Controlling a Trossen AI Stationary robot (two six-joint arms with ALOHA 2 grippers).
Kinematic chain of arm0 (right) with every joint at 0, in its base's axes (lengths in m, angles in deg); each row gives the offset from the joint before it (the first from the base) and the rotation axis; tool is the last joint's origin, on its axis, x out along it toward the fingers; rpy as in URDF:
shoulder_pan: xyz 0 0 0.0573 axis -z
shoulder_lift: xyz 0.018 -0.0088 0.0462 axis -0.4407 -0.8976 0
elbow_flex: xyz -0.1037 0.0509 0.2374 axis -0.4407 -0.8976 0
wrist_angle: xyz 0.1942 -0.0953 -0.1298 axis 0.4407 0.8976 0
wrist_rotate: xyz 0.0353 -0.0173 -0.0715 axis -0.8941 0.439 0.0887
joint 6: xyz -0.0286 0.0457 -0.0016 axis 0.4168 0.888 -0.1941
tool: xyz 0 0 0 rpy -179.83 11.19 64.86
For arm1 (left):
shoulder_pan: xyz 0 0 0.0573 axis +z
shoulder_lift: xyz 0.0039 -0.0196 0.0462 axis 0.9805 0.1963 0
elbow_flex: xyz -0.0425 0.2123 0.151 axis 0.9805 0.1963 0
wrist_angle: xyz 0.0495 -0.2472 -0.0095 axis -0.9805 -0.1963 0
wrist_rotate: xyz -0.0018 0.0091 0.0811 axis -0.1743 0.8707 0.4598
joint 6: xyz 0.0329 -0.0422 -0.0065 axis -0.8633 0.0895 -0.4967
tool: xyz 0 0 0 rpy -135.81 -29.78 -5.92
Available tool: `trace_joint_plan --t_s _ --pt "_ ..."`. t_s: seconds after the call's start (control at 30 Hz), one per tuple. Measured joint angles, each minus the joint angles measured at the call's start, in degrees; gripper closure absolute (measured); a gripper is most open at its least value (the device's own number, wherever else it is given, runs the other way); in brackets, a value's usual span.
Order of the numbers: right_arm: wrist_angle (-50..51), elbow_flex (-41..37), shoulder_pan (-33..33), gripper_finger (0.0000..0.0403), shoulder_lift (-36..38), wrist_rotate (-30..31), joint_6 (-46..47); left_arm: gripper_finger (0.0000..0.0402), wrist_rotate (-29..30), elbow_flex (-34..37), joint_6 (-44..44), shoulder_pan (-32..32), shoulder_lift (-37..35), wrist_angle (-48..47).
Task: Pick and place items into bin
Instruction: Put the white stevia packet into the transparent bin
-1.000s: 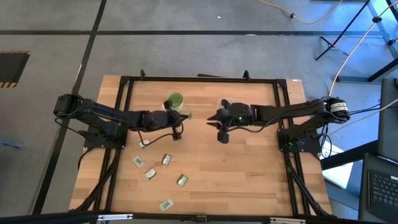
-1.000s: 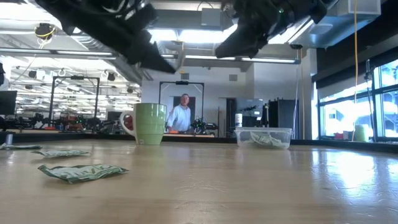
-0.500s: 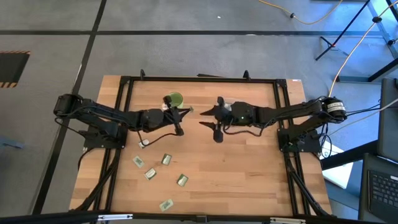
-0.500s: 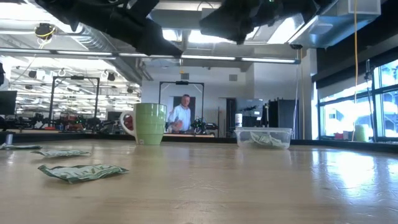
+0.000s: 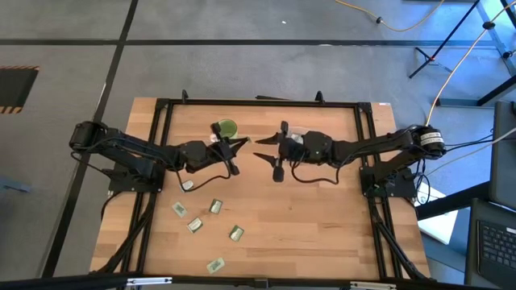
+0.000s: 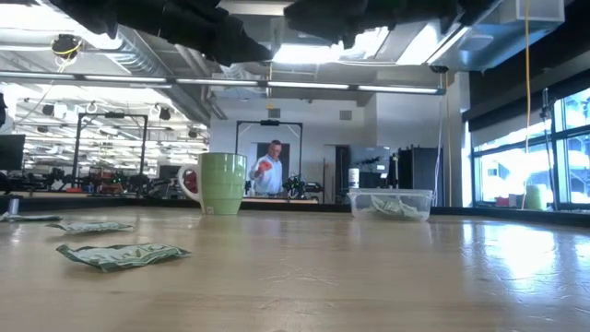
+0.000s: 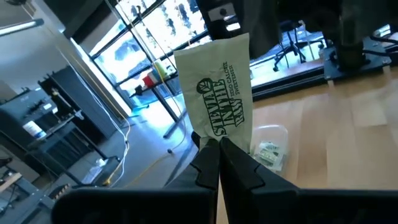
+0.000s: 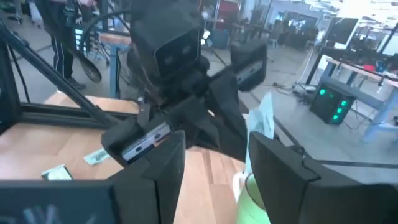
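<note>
Six packets (image 5: 213,207) lie on the wooden table (image 5: 322,217) before a workshop room. The left gripper (image 7: 219,148), above the table beside the mug (image 5: 226,128), pinches a packet (image 7: 217,93). The right gripper (image 5: 268,150) faces it, spread open, near the bin (image 6: 391,204).

A grey floor (image 5: 242,64) crossed by dark seams is seen around the wooden counter (image 5: 322,225). Large windows (image 6: 516,171) are lit at one side, and ceiling light strips (image 6: 304,85) glow overhead.
</note>
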Motion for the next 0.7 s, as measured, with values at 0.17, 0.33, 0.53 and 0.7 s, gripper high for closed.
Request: trace_joint_plan --t_s 0.17,0.33,0.53,0.7 --pt "-1.18 -0.02 0.35 0.0227 -0.02 2.18 -1.13 0.0399 -0.06 0.0 -0.02 -0.08 0.0 0.7" --pt "-4.65 0.02 0.32 0.0231 0.02 2.32 -2.43 0.0399 -0.1 0.0 -0.01 -0.08 0.0 1.02" --pt "-5.38 0.02 0.37 0.0236 0.02 2.34 -2.63 0.0399 -1.78 0.0 0.0 -0.08 0.01 4.14" --pt "-5.95 0.02 0.37 0.0242 0.02 2.32 -2.73 0.0399 -3.46 0.0 0.47 -0.08 0.02 5.27"
